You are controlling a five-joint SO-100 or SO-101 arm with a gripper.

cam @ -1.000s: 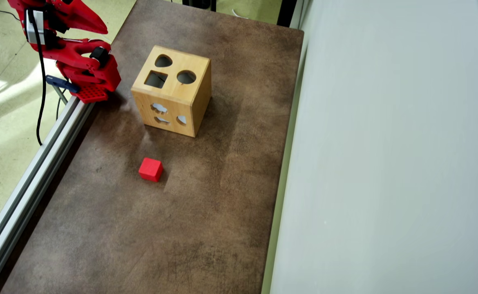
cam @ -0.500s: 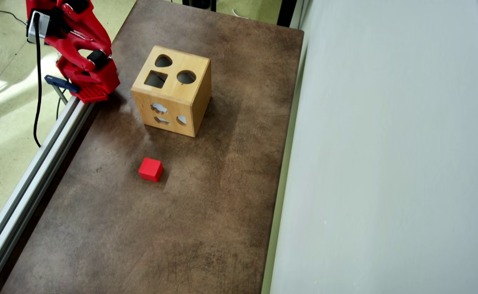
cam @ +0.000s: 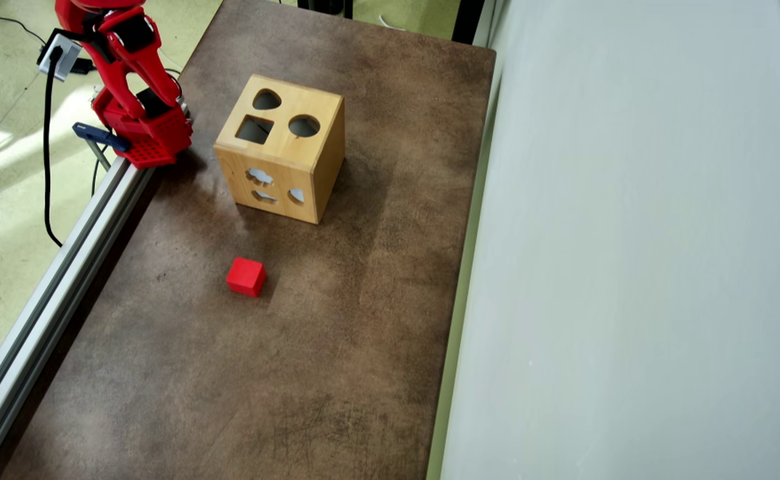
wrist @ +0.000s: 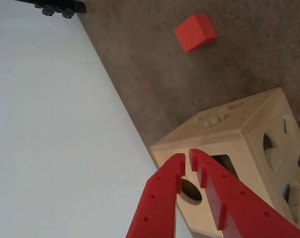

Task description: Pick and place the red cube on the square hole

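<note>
The claw (wrist: 186,157) is closed and empty, tips together to one side of the wooden box (cam: 283,157), so no grasp has begun. The red cube (cam: 246,277) sits alone on the bench (cam: 363,300), well apart from the box, whose square hole (cam: 255,129) faces upward to receive it

Brown table (cam: 337,347) beside pale wall (cam: 630,267)

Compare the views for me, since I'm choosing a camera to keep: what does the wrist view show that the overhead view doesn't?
Only the wrist view shows the gripper up close, fingertips nearly touching, with the box behind it. Only the overhead view shows the arm's base at the table edge, the heart hole, and the whole table. Both show the cube lying loose on the table, apart from the box, plus the square hole and round hole.
</note>
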